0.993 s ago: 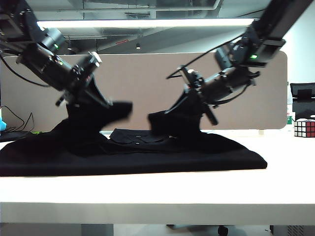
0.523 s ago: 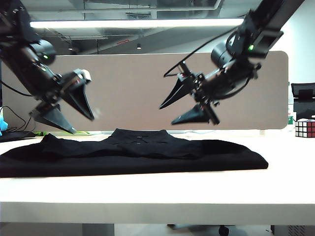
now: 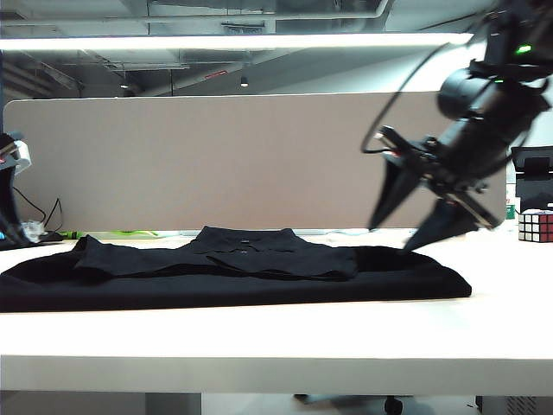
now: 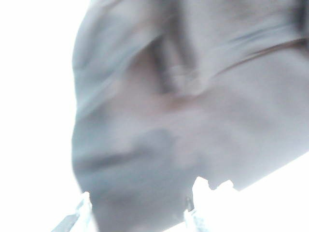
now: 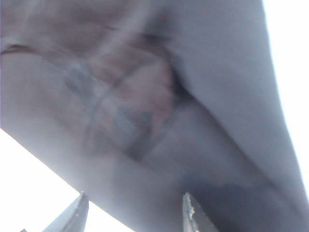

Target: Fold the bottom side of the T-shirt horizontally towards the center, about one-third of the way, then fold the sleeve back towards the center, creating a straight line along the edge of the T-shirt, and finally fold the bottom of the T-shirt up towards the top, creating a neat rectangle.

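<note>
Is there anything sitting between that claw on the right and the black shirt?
Nothing visible. The right gripper hangs open in the air above the right end of the T-shirt, with only empty space between them. The Rubik's cube sits further right, out of the way. The left gripper, also open, is over the shirt too.

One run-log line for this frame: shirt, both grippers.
black short-sleeved T-shirt: folded flat on white table | right gripper: open, empty, above shirt's right end | left gripper: open, empty, at left edge

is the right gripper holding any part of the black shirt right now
No: in the exterior view the right gripper hangs open above the table, clear of the T-shirt, which lies flat and folded.
</note>
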Controlling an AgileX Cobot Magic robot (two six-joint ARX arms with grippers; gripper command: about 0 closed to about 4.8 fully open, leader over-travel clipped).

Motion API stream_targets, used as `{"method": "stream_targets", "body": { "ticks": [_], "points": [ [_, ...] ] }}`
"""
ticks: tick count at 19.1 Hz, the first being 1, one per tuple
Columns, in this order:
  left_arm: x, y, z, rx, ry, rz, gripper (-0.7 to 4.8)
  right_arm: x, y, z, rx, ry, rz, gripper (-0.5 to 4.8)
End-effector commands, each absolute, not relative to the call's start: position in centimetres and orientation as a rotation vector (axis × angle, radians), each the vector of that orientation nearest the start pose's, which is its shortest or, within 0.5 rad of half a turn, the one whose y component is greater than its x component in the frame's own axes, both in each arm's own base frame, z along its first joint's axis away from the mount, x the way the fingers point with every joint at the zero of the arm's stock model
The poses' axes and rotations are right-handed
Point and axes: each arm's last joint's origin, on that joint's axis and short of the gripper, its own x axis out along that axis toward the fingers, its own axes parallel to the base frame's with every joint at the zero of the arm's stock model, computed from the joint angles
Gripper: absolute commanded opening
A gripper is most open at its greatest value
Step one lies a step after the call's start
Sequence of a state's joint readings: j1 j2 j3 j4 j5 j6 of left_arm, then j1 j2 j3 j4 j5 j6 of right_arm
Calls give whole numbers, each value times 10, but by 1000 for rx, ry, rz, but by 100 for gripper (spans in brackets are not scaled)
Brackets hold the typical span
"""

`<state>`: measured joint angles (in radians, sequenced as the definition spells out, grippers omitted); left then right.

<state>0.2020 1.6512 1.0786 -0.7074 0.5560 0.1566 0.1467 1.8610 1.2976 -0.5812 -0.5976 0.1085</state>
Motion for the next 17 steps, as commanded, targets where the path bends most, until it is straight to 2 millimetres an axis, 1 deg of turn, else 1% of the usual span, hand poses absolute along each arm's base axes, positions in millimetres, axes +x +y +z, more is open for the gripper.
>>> {"method": "stream_targets", "body": {
  "ticks": [1, 2, 3, 4, 7, 9, 13, 17],
  "points": [
    [289, 49, 201, -173, 1185, -211, 242, 350, 47, 182, 356, 1175, 470, 267],
    [285, 48, 198, -155, 1201, -186, 242, 346, 42, 176, 354, 1204, 434, 271],
    [284, 48, 195, -168, 1210, -186, 242, 343, 38, 171, 349, 1221, 422, 284],
    [281, 47, 190, -184, 1228, -192, 243, 339, 36, 165, 349, 1241, 423, 284],
    [273, 45, 177, -207, 1270, -205, 243, 332, 33, 155, 349, 1266, 415, 284],
    [267, 43, 167, -254, 1287, -236, 243, 328, 32, 149, 346, 1284, 418, 284],
    [262, 41, 156, -283, 1277, -244, 243, 324, 33, 144, 348, 1285, 423, 284],
    [265, 39, 155, -338, 1232, -278, 242, 327, 34, 145, 374, 1261, 434, 284]
  ]
}}
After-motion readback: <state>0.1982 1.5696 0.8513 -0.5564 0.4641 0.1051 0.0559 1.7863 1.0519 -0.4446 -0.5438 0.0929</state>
